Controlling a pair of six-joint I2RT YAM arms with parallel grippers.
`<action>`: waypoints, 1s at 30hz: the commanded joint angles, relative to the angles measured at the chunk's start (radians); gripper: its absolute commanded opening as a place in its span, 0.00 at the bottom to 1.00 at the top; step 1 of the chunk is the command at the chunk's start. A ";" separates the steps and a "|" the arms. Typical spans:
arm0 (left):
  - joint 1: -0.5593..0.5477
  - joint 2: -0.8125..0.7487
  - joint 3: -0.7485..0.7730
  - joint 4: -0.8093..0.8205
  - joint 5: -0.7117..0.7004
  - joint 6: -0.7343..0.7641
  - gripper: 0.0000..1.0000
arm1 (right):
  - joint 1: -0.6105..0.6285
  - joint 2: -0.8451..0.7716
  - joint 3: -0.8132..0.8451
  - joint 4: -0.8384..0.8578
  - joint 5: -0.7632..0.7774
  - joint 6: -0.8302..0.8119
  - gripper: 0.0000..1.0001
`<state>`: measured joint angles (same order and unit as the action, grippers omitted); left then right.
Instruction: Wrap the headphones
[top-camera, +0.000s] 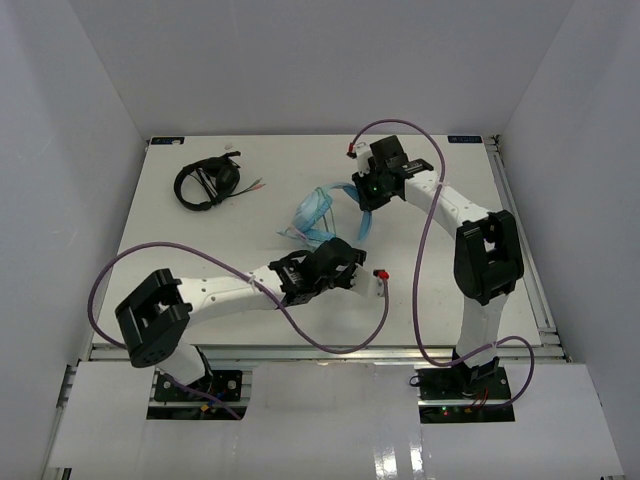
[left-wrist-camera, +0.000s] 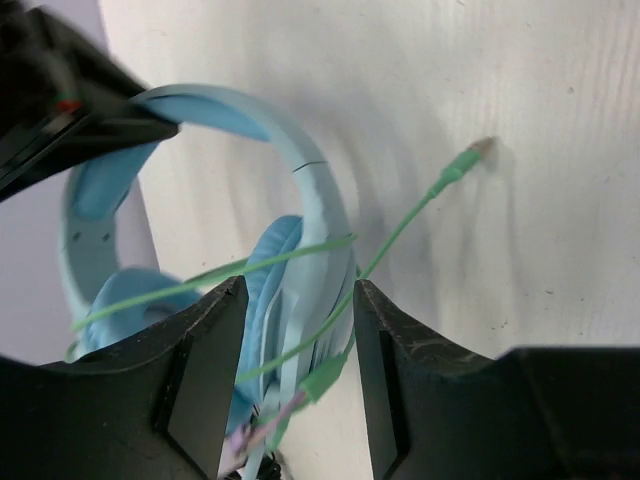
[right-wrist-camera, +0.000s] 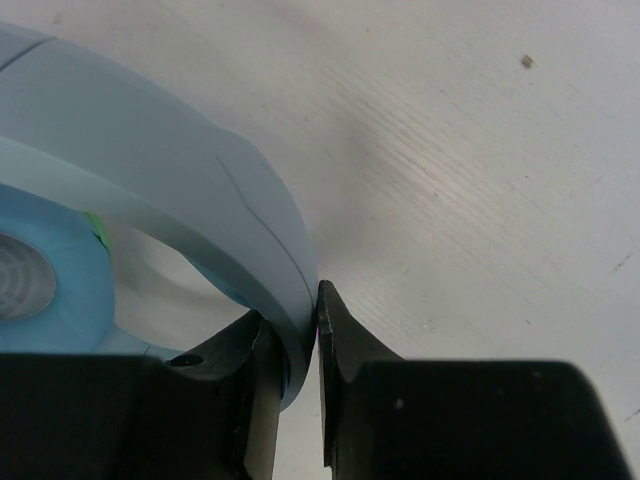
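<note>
Pinches the headphones (right-wrist-camera: 180, 190) tight with the right gripper (right-wrist-camera: 300, 305). Holds the left gripper (left-wrist-camera: 300, 290) half open by them, cable (left-wrist-camera: 400, 225) between its fingers (left-wrist-camera: 210, 350).

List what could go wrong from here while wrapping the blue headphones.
1. The left jaws stand apart with the green cable running loose between them; it may slip out and the wrap may loosen.
2. The right jaws pinch only the edge of the headband; a tug on the cable could twist the headphones free.
</note>
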<state>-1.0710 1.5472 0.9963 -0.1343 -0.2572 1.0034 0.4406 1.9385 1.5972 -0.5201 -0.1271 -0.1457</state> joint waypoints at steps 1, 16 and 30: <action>-0.037 -0.181 0.063 -0.034 0.046 -0.158 0.65 | -0.039 -0.037 -0.019 0.062 -0.049 0.040 0.08; -0.060 -0.503 0.022 -0.081 -0.010 -0.789 0.98 | -0.111 0.022 -0.049 0.069 -0.034 0.063 0.08; -0.059 -0.730 -0.185 -0.084 -0.094 -0.996 0.98 | -0.112 0.050 -0.042 0.071 0.001 0.083 0.27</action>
<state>-1.1336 0.8769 0.8381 -0.2233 -0.3101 0.0893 0.3257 1.9920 1.5417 -0.4929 -0.1130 -0.0825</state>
